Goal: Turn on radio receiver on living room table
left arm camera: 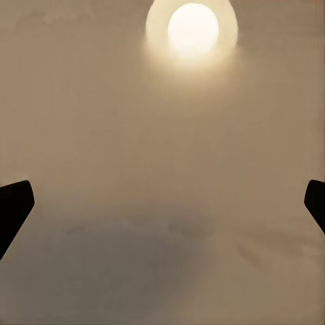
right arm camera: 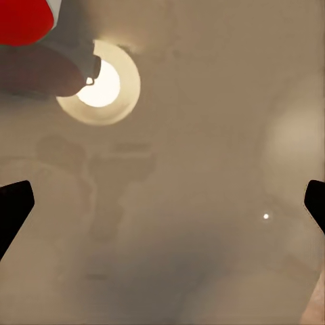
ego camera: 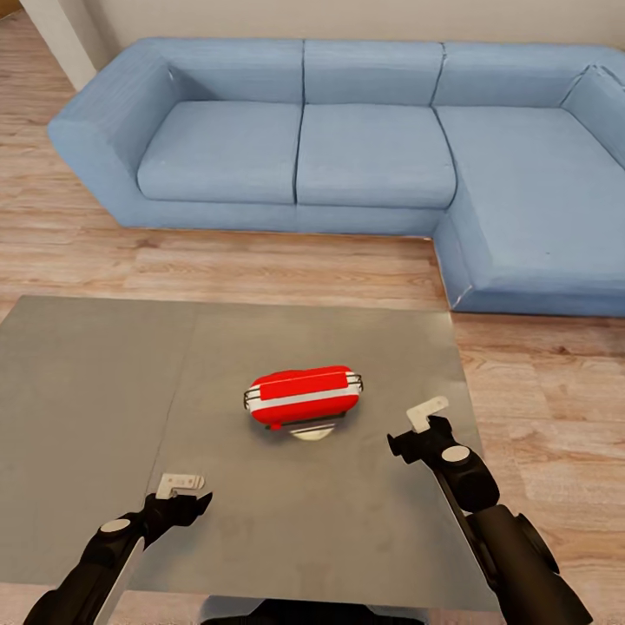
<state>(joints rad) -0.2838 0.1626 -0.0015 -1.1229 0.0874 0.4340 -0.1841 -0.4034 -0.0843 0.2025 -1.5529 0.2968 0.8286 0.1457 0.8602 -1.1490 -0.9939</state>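
1. The blue sofa (ego camera: pixel 382 156) runs along the far wall from 10 to 2 o'clock, well apart from your work and no obstacle.
2. The surface (ego camera: pixel 104 417) lies right in front of you, glossy grey, with bare top between both arms and the target.
3. The radio (ego camera: pixel 302 396) rests near the surface's middle, at about 12 o'clock, with its long axis running side to side. You cannot tell from here where the dial faces.
4. Your right gripper (ego camera: pixel 420 427) is the nearer one; the radio lies at its 10 o'clock, close but apart. In the right wrist view a red corner of the radio (right arm camera: pixel 24 19) shows at the frame's edge, and the dark fingers (right arm camera: pixel 12 206) stand spread, grasping nothing.
5. Your left gripper (ego camera: pixel 182 488) hangs over the tabletop, with the radio at its 1 o'clock, farther off; its fingers (left arm camera: pixel 12 206) are likewise released and empty.
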